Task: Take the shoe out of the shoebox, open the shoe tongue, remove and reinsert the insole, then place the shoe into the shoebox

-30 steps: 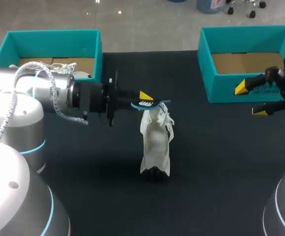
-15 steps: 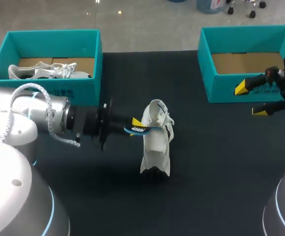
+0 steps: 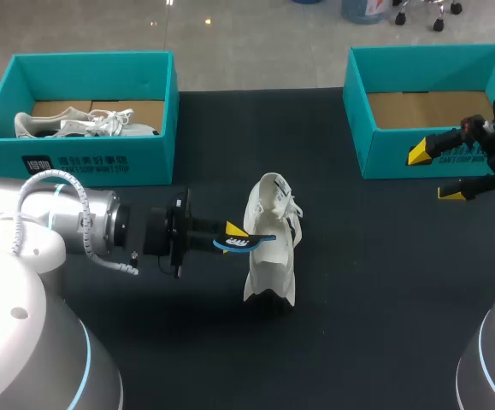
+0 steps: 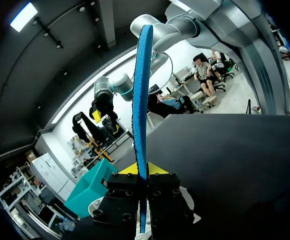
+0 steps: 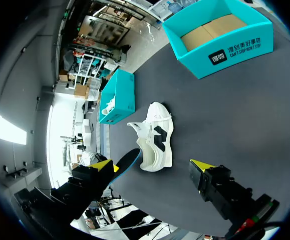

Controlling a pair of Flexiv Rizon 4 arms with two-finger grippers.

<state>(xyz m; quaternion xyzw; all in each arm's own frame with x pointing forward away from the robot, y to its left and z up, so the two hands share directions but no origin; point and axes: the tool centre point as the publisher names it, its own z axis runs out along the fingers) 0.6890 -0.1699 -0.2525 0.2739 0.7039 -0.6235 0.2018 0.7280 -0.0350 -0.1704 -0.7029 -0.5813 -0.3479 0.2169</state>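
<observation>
one insole [image 3: 244, 244] in left jaws, maybe touching shoe [image 3: 270, 260], right spread

Two teal shoeboxes [image 3: 76, 162] [image 3: 401, 161], two white shoes [image 3: 273, 266] [image 3: 66, 125], one blue insole [image 3: 245, 243], two end effectors [image 3: 234, 232] [image 3: 435, 173].

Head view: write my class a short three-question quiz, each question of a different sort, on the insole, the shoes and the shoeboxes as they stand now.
1. True or false: the left pincer is shut on the blue insole.
2. Where does the white shoe stand? A in a shoebox; B on the black table; C on the floor.
3. Short answer: which shoebox holds the second shoe?
Key: 1 true; 2 B; 3 the left shoebox.
</observation>
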